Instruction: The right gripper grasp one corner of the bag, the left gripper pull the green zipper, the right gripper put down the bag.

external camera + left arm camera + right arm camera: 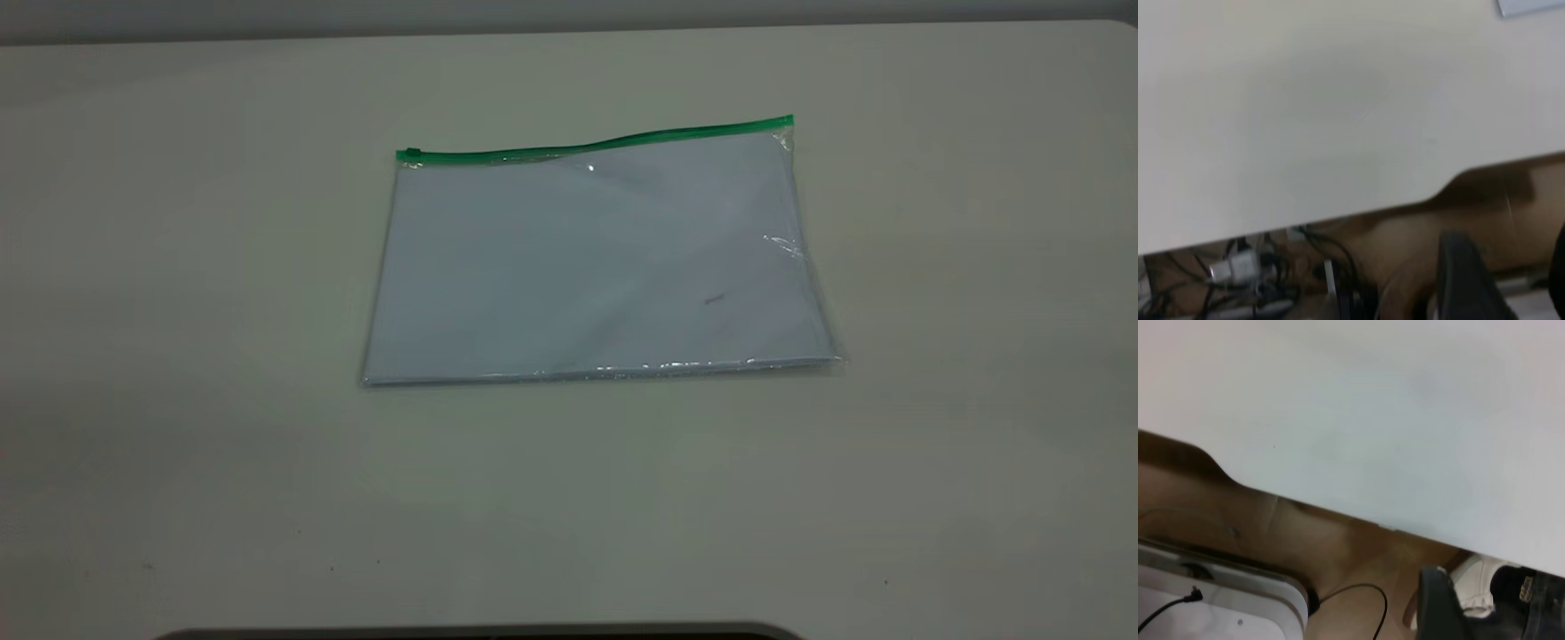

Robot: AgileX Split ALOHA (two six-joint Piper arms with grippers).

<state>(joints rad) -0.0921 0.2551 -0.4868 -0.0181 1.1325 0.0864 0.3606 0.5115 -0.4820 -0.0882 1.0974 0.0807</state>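
Table edge: nearest you in the exterior view, the pale table [178, 444] runs up to a dark curved strip at its near edge; the bag is your landmark from here on.
Bag: the bag [596, 267] lies flat near the middle of the table, a clear pouch with pale bluish-white sheets inside, its long edges running across the view.
Green zipper: the green zipper [596, 145] runs along the bag's far long edge, its slider tab [411, 156] at the end toward the left arm's side.
Corner of the bag: the corner of the bag [784, 133] where the green strip ends sits at the far end toward the right arm's side, resting on the table with nothing touching it.
Left gripper: your left gripper [1501, 283] hangs past the table's edge, well apart from the bag; only one dark finger [1465, 280] shows clearly, but the jaws stand part open.
Right gripper: your right gripper [1441, 607] is likewise off the table's edge and away from the bag, one dark finger showing; its jaws are part open too.
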